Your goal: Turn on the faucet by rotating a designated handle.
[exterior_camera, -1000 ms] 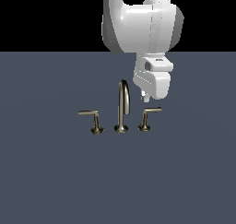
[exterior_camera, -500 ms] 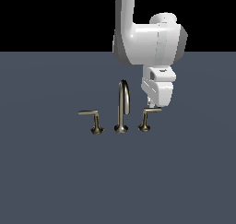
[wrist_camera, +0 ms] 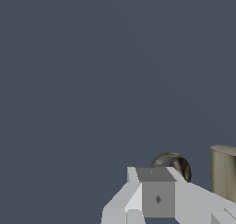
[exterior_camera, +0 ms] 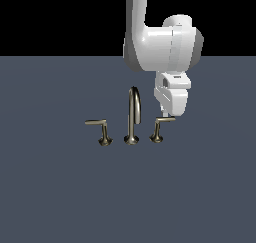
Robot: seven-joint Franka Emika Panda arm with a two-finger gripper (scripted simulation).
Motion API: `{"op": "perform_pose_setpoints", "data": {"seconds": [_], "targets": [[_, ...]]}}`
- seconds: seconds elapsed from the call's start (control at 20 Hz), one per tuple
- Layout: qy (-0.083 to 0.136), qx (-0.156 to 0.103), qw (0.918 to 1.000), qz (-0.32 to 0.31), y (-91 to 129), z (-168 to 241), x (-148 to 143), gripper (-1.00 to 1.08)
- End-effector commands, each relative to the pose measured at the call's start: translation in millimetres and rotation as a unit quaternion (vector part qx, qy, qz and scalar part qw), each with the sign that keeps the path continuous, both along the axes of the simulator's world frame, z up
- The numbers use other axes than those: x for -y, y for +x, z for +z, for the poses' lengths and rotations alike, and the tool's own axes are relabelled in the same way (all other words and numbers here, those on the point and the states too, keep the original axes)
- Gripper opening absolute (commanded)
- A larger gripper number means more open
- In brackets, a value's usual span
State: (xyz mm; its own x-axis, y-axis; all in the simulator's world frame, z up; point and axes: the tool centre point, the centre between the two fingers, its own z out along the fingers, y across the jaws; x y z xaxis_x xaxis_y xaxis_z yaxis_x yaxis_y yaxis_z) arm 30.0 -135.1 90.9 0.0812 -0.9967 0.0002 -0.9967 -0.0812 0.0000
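The faucet stands on the grey floor in the exterior view, with a tall arched spout (exterior_camera: 133, 114) in the middle. The designated handle (exterior_camera: 161, 127), with the shorter lever, stands at the spout's right in the exterior view. Its twin with the longer lever (exterior_camera: 100, 129) stands at the left. My gripper (exterior_camera: 169, 115) hangs just above and behind the outer end of the designated handle's lever; I cannot tell if it touches. In the wrist view the fingers (wrist_camera: 156, 195) sit pressed together, shut on nothing. A round dark metal part (wrist_camera: 173, 165) and a brass cylinder (wrist_camera: 224, 172) show beyond them.
The flat grey floor (exterior_camera: 60, 187) spreads all around the faucet set. My white arm (exterior_camera: 160, 47) rises above the designated handle's side.
The arm has swung to the exterior view's right and come down, bringing the gripper from above the spout's side to the designated handle's lever. The handles look unmoved.
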Motion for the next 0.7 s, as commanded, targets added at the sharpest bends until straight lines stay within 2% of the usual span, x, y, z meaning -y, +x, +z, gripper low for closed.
{"op": "perform_pose_setpoints", "data": {"seconds": [0.0, 0.45, 0.5, 0.55, 0.65], "targets": [[0.000, 0.000, 1.0000, 0.000, -3, 0, 2, -1.00], [0.000, 0.000, 1.0000, 0.000, -34, 0, 22, -1.00], [0.000, 0.000, 1.0000, 0.000, -34, 0, 22, -1.00], [0.001, 0.005, 1.0000, 0.005, -25, 0, 14, -1.00], [0.000, 0.004, 1.0000, 0.005, -32, 0, 14, -1.00]]}}
